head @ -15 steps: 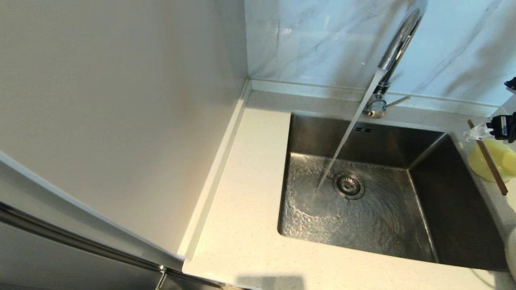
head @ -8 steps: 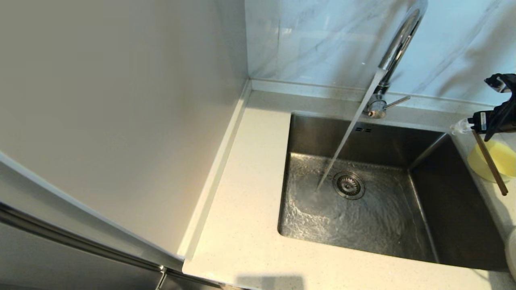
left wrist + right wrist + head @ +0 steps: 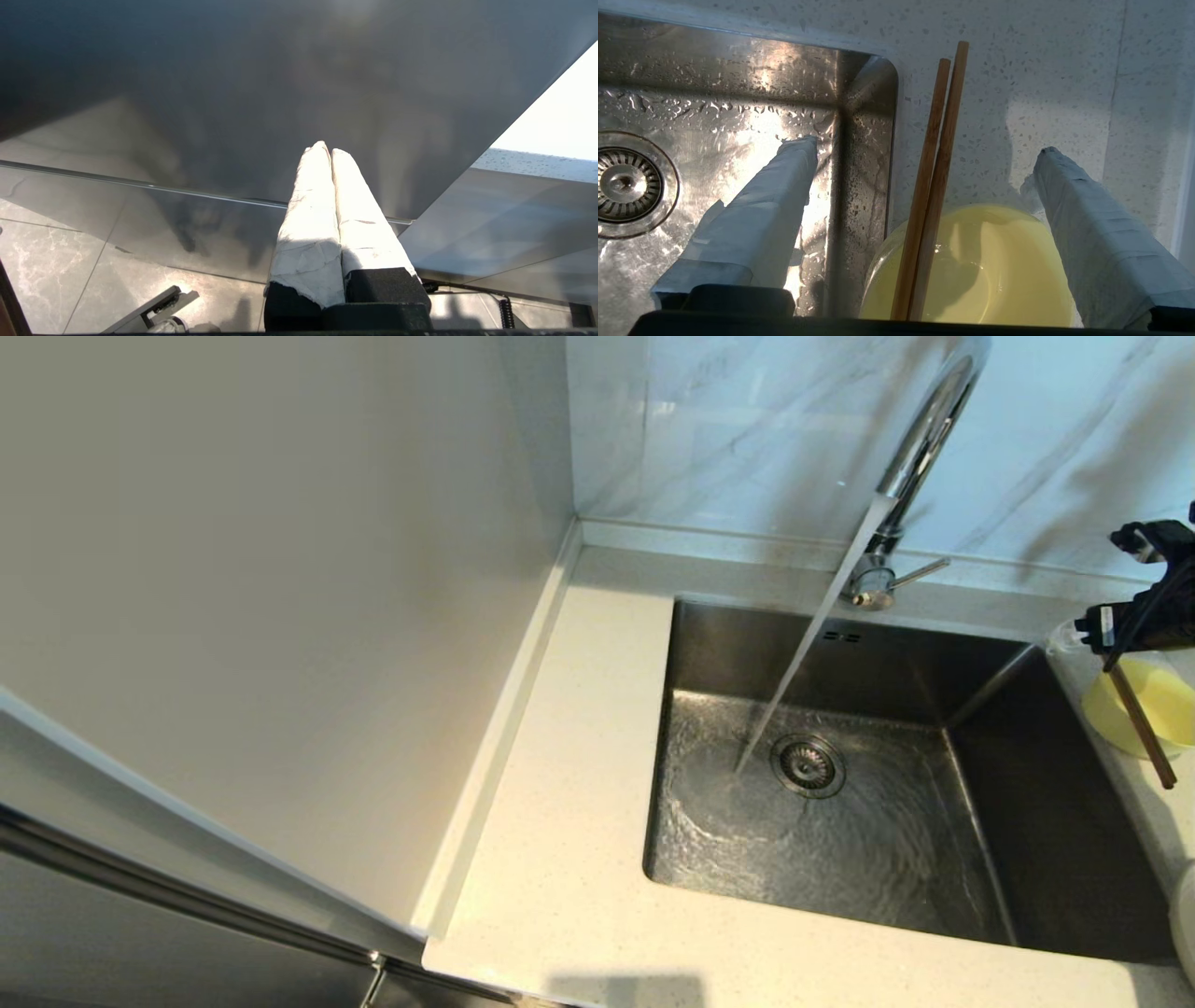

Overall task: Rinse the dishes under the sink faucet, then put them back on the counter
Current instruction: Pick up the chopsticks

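My right gripper [image 3: 924, 144] hangs wide open, holding nothing, above the chopsticks [image 3: 931, 186] lying across the yellow bowl [image 3: 994, 275] on the counter [image 3: 1045, 84] at the sink's [image 3: 878, 840] right edge, while my left gripper [image 3: 325, 149] rests pressed closed and empty.

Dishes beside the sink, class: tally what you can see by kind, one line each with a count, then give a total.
Pale yellow bowl: 1
Brown wooden chopsticks, lying across the bowl's rim: 2
White dish, only an edge showing at the head view's border: 1
Total: 4
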